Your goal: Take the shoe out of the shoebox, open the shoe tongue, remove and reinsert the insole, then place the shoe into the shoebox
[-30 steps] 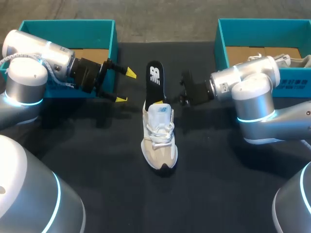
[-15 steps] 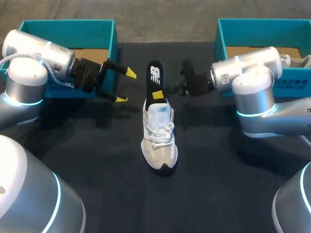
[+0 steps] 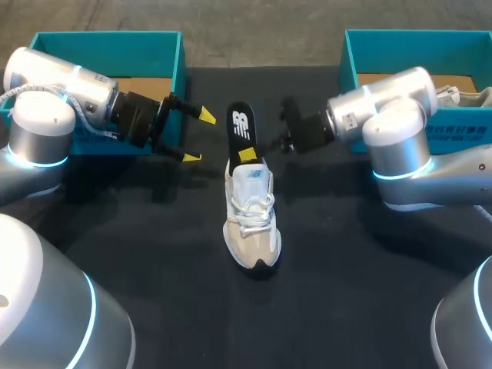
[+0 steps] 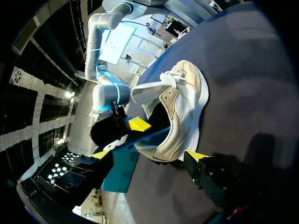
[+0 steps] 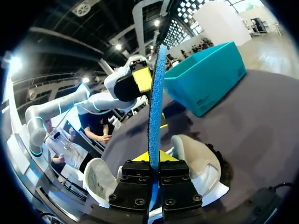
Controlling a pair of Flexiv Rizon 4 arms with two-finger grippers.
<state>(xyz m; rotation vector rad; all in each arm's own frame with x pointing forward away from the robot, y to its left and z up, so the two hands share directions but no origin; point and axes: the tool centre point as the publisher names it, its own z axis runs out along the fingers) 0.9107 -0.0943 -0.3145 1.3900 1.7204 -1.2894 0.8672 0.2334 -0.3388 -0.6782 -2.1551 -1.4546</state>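
Right claw (image 5: 150,158) clamped on flat black insole (image 3: 243,124), blue underside only in wrist views, left claw (image 3: 197,137) apart.

two teal shoeboxes are counted: left shoebox (image 3: 108,44), right shoebox (image 3: 415,42). two pale shoes are recorded: one shoe (image 3: 252,219) on the table (image 3: 346,269), one boxed shoe (image 3: 461,96). one black insole (image 3: 243,123) is noted. two grippers are logged: left gripper (image 3: 197,136), right gripper (image 3: 247,154).

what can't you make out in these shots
- Insole, lower end: head view, hidden by the shoe.
- Right shoebox, contents: head view, mostly behind the right arm and cut off by the picture's edge.
- Left shoebox, inside: head view, partly behind the left arm.
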